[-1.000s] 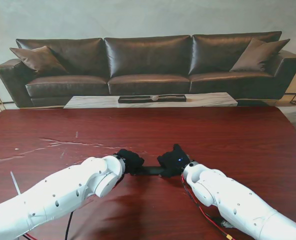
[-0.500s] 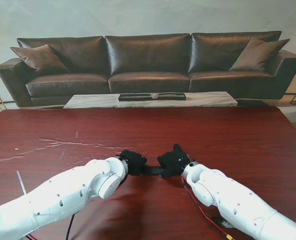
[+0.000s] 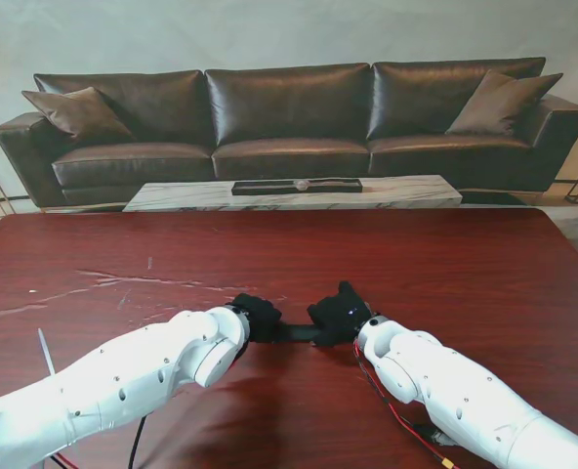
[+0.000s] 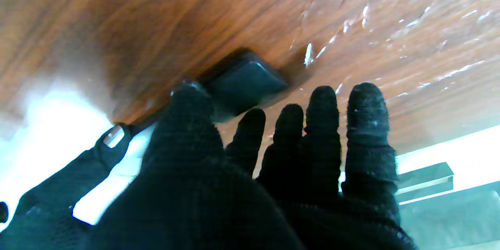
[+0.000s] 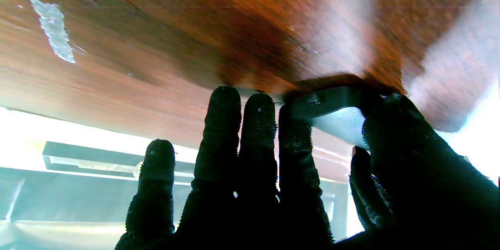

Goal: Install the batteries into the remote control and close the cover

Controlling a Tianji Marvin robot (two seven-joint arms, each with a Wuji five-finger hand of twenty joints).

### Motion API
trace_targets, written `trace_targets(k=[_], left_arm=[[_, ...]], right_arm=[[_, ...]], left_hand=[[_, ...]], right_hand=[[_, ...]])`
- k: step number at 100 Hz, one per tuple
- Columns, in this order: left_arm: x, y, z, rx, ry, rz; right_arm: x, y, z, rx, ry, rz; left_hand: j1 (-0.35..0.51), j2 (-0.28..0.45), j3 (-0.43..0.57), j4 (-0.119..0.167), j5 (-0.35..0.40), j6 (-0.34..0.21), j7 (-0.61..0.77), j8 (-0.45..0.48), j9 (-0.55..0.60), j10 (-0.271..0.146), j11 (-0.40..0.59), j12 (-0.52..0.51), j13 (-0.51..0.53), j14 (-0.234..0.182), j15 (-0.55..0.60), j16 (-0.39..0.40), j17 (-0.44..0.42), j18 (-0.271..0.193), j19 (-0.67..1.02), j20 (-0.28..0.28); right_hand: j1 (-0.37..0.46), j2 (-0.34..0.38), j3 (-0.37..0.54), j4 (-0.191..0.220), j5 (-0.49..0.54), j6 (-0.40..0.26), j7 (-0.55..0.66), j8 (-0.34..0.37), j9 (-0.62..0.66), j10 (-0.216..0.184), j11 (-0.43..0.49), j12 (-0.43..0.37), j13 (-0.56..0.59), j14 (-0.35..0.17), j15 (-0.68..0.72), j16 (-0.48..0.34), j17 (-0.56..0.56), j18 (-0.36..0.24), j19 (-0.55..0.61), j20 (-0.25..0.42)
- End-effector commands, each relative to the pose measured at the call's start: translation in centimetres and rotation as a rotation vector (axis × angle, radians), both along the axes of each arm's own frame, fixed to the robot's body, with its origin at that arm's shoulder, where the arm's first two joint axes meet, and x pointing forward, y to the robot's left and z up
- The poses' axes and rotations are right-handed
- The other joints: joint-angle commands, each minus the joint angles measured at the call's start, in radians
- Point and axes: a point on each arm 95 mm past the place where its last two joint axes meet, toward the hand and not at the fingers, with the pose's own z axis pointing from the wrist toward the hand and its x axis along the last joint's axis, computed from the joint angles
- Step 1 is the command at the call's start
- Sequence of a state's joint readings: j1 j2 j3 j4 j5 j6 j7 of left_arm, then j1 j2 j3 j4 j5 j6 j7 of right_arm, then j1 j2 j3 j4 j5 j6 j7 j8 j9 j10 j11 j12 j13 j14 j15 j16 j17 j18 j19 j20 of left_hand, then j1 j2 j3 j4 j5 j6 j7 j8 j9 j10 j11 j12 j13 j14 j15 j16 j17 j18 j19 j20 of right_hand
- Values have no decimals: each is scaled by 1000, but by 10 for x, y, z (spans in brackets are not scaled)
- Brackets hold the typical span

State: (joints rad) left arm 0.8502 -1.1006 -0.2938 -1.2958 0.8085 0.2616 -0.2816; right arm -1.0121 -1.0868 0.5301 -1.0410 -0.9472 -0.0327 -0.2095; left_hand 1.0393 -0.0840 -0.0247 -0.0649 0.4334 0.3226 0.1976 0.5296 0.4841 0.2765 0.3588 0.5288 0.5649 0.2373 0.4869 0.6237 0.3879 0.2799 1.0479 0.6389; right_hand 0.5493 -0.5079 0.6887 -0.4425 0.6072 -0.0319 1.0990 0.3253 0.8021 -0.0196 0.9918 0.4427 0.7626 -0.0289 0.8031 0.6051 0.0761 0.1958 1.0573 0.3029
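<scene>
On the glossy wooden table (image 3: 445, 264), a slim black remote control (image 3: 295, 333) is gripped at one end by the gloved right hand, with the gloved left hand (image 3: 258, 317) part open around the other end.

Two glossy white, rounded arm shells dotted with small screws, black knit-gloved left robot hand (image 3: 258, 317) and right robot hand (image 3: 339, 313), red cable (image 3: 387, 403) along the right forearm.

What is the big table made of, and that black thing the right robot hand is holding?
The table looks like glossy reddish-brown wood or veneer: grain streaks and bright reflections show. The remote control looks like smooth dark plastic with rounded corners and a soft sheen, though that is a guess.
</scene>
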Motion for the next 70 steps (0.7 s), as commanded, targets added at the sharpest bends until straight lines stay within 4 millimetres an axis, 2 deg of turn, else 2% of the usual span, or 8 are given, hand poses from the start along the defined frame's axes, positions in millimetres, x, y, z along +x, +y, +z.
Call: trace_targets(k=[1,22,43,70], left_arm=[[2,-1,2,1,3,3],[4,-2,-1,9,-2,9],[5,-2,-3,13,-16,16],[6,0,-4,30,-21,20]], right_arm=[[-9,-8,-17,-30,41,-8],[-9,-8,-17,-28,39,-8],[-9,-8,-17,-27,40,-9],[-9,-9,-17,-26,40,-11]], left_hand=[[46,9,10,45,30,-3,5,17,19,11,20,12,20,9,26,8,10,5,16,14],[67,8,9,45,41,-22,74,66,54,1,60,34,48,0,58,21,37,-2,42,7],[107,-18,12,42,0,-45,253,172,83,-7,103,58,82,-12,97,37,72,-14,84,-4],[147,-54,17,42,-20,-71,394,192,111,-21,143,81,109,-28,135,54,103,-24,111,-12]], right_hand=[[156,113,84,117,60,-168,98,31,-6,9,-52,-28,-20,-8,0,-6,-21,19,-2,7],[156,114,82,117,60,-169,97,31,-6,9,-52,-28,-20,-8,0,-6,-20,18,-1,7],[155,116,80,117,60,-169,97,31,-7,9,-52,-28,-21,-8,0,-6,-20,18,-1,7],[155,119,77,117,59,-168,96,30,-8,8,-52,-27,-22,-7,-1,-6,-21,18,-2,7]])
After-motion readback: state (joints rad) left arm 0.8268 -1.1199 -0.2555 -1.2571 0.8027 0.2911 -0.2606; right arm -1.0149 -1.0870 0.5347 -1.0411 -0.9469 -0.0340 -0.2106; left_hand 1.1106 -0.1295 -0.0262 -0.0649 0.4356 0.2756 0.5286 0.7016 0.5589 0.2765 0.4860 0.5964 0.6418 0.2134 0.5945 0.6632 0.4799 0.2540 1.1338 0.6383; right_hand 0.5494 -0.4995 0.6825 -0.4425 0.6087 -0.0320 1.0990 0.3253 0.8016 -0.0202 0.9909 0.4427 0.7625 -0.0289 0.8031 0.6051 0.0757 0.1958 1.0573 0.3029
